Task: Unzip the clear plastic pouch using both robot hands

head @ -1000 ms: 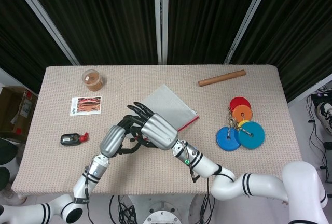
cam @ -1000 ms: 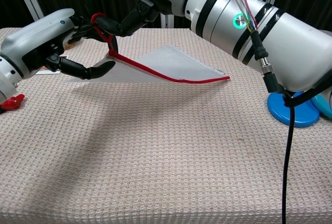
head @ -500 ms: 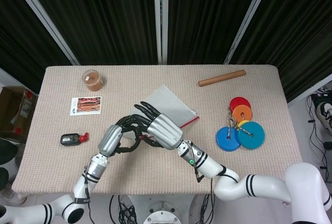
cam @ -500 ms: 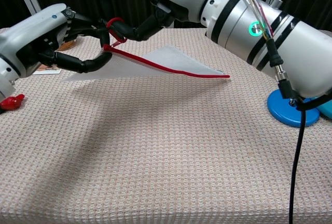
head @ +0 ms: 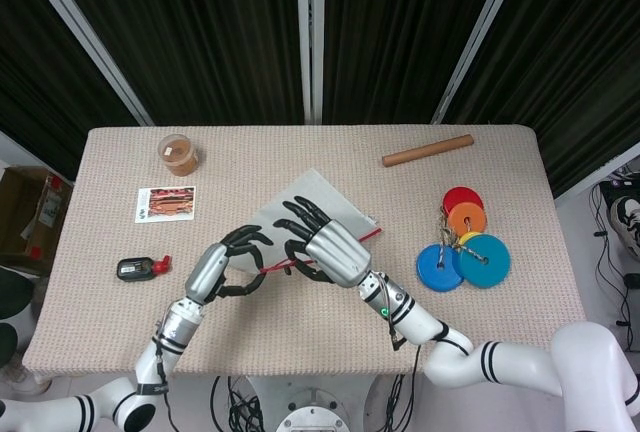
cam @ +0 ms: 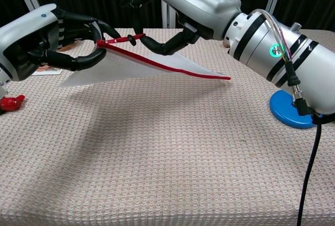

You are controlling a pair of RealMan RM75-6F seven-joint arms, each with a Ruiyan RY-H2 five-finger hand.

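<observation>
Pouch point(cam: 157, 64) mid-worktop, near end lifted, far corner resting on the worktop. Left hand point(cam: 49, 37) pinches the raised corner by the red zip; right hand point(cam: 157, 11) pinches the red pull tab point(cam: 123, 39), other fingers spread. How far the zip has run cannot be told; most seemingly left.

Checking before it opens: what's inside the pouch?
Nothing shows through the pouch; it looks flat and empty. Its corner inside the left hand is covered, and the right hand pinches the red pull.
</observation>
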